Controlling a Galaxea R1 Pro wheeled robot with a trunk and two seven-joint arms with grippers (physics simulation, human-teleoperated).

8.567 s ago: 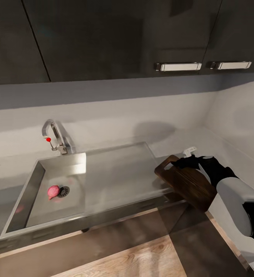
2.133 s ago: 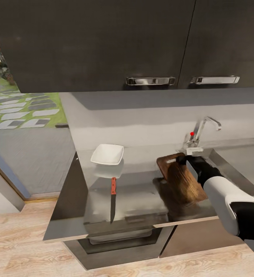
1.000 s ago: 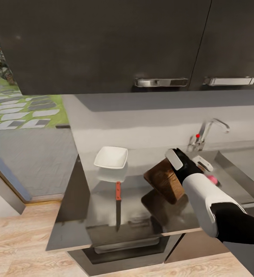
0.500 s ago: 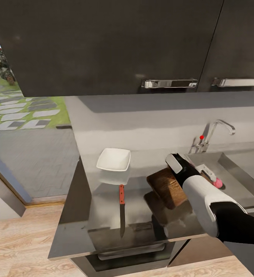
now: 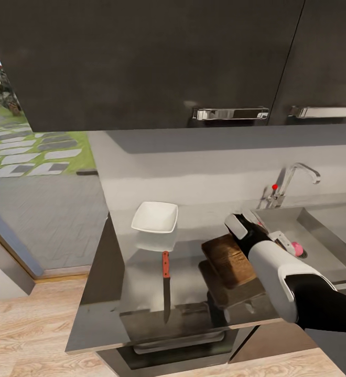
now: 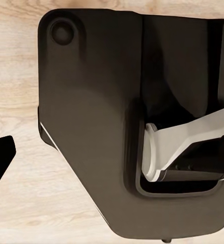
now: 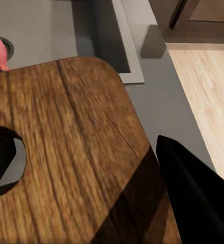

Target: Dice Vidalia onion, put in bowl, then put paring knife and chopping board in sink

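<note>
Glossy grey countertop (image 5: 141, 272) under dark cabinets (image 5: 157, 57); right gripper (image 5: 246, 228) clamped on the chopping board (image 5: 228, 259) beside the sink (image 5: 320, 230). Left gripper's fingers: cannot tell.

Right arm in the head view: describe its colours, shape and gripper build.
The right arm has a smooth white rounded forearm shell joined to a black upper segment. Its wrist and the right gripper are black, with flat light grey parts on the gripper's body. No cables or markings show. In the right wrist view a finger shows as a black wedge.
</note>
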